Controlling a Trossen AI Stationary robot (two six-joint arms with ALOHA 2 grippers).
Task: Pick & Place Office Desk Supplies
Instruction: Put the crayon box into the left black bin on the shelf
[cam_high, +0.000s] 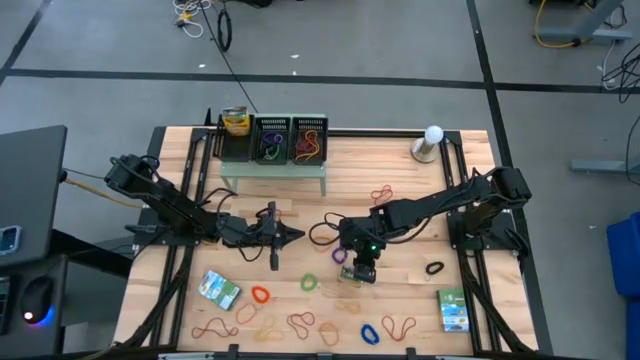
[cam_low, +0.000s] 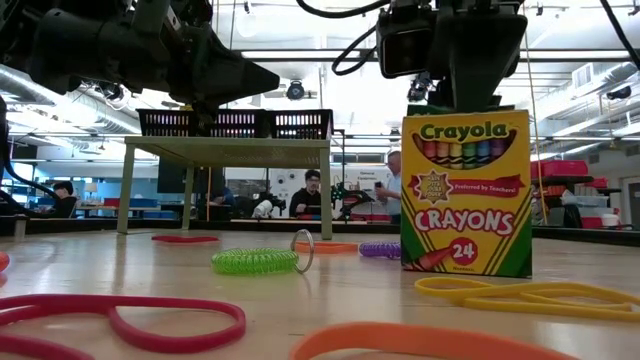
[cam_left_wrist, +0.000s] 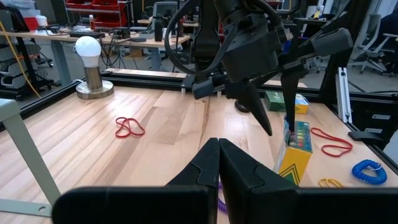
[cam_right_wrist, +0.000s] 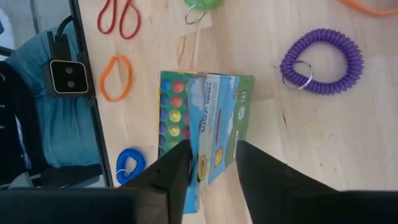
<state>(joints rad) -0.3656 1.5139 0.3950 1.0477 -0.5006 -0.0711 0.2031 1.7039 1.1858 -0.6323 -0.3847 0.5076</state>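
A: Where is the crayon box (cam_low: 466, 194)?
B: Upright on the table, near the middle and slightly toward six o'clock. The right gripper (cam_high: 362, 268) hangs directly over it, fingers (cam_right_wrist: 264, 180) spread to either side of the box top; I cannot tell whether they touch it.

A: What lies around it?
B: A green coil (cam_low: 256, 261) and a purple coil (cam_right_wrist: 321, 61) lie close by, a yellow band (cam_low: 520, 295) just beside its base, and an orange band (cam_right_wrist: 115, 78) and a blue coil (cam_right_wrist: 130, 165) a little farther off. Nothing stands in the way.

A: And the left gripper (cam_high: 291, 235)?
B: At nine o'clock from the box, fingers (cam_left_wrist: 200, 165) pressed together, holding nothing.

A: Any containers?
B: Three black mesh trays (cam_high: 290, 140) sit on a pale-green shelf (cam_high: 274, 171) at twelve o'clock, with coloured bands inside. A second packet (cam_high: 218, 289) lies at seven o'clock, a third (cam_high: 452, 310) at four o'clock.
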